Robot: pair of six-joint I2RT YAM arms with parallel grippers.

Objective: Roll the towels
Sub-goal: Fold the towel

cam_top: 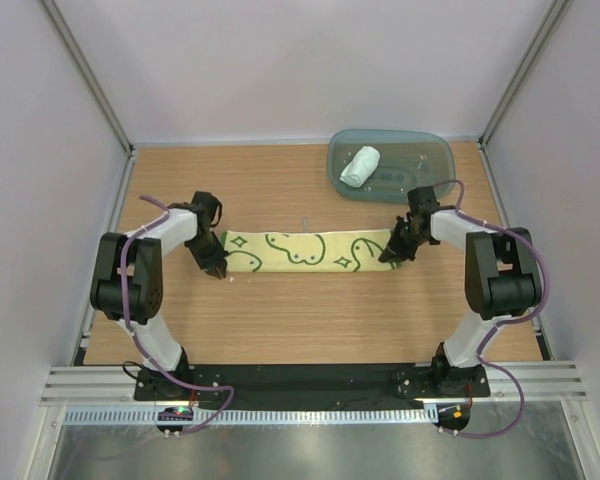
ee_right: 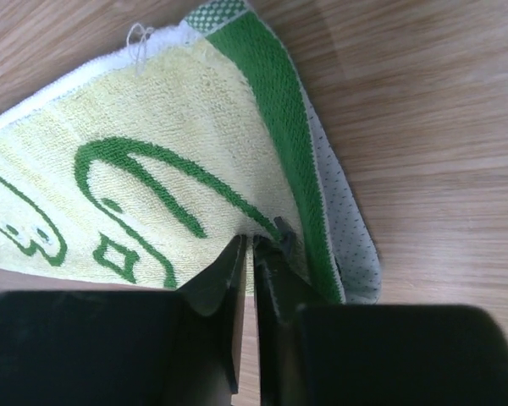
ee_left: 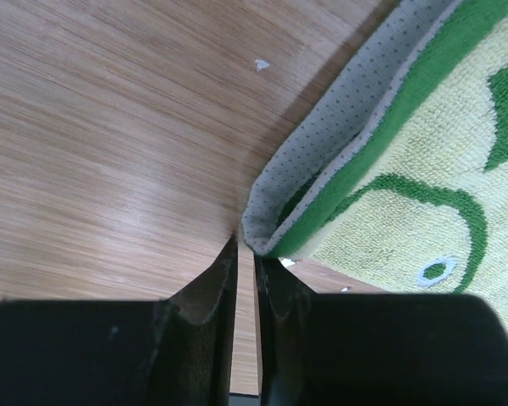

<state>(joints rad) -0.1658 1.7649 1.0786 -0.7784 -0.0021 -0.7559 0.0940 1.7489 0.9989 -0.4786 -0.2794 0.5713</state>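
Grips yellow towel (cam_top: pixel 305 250) stretched left-right across table (cam_top: pixel 280 320) middle: left pincer (cam_top: pixel 221 270) nipped narrow on left corner, right pincer (cam_top: pixel 388 256) on right edge. Shows rolled white towel (cam_top: pixel 360 166) inside teal tray (cam_top: pixel 435 150), far right.

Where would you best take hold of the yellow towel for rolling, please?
Pinch the yellow towel at a short end's green edging, coming from beyond that end: it lies as a long flat strip, and its end corners stand raised.
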